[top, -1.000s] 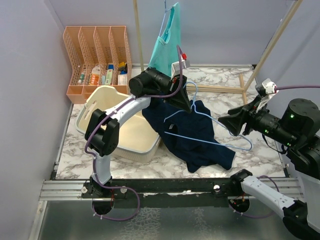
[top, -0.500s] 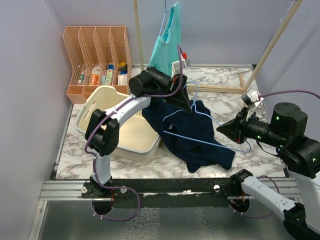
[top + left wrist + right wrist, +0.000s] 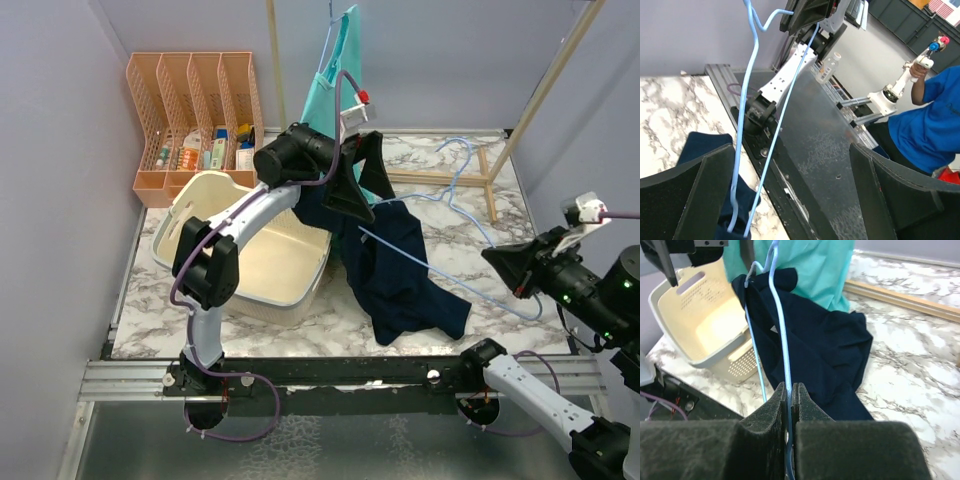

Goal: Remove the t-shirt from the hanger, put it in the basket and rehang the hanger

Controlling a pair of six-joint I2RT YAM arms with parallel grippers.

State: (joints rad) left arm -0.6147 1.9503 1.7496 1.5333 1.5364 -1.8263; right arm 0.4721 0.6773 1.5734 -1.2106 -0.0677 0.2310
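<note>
Plainly, the left gripper (image 3: 358,185) stands spread wide and holds nothing. The right gripper (image 3: 788,390) is pinched on the blue hanger (image 3: 783,340). The navy t-shirt (image 3: 400,290) lies crumpled on the table (image 3: 480,235), its far-left end perhaps caught on the hanger.

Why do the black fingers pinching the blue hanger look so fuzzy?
Right wrist view: the right gripper, pinching the hanger, sits very close to the lens and blurs; the t-shirt beyond is sharper. Left wrist view: the left gripper is soft too.
</note>
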